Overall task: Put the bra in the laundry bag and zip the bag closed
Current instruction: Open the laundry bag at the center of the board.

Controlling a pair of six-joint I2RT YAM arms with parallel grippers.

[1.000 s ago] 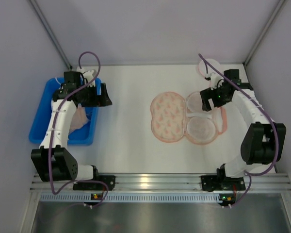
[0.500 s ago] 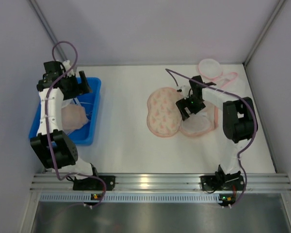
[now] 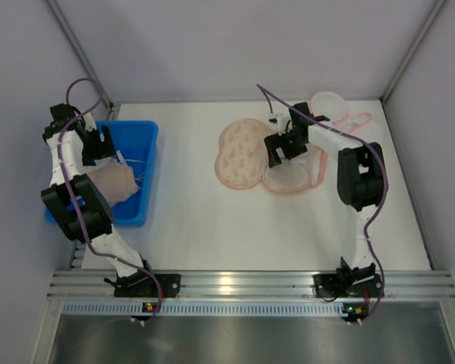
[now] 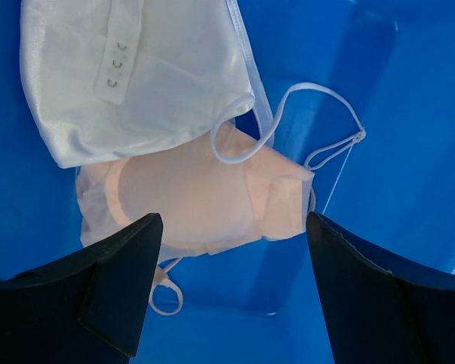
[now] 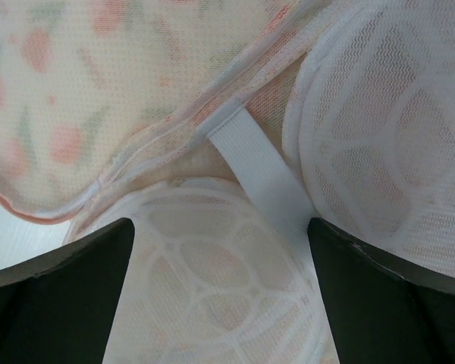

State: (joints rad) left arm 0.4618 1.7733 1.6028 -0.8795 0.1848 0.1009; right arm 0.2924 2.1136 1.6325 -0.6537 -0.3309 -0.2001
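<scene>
While the peach bra [image 4: 205, 197] lies in the blue bin [image 3: 150, 135] under the spread, empty left claw [image 4: 229, 243], nothing is done yet: the right claw [image 5: 220, 227], also spread, hovers over the open laundry bag [image 3: 239, 155] on the tabletop [image 3: 182, 220]; picking, bagging, zipping remain

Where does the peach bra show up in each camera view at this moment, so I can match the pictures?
Top external: the peach bra lies in the blue bin, at the left of the picture.
Left wrist: the peach bra sits mid-picture, just below a white garment, on the bin's blue floor.
Right wrist: not in it; only the laundry bag shows.
Shared landmark: the blue bin, seen in the top and left wrist views.
</scene>
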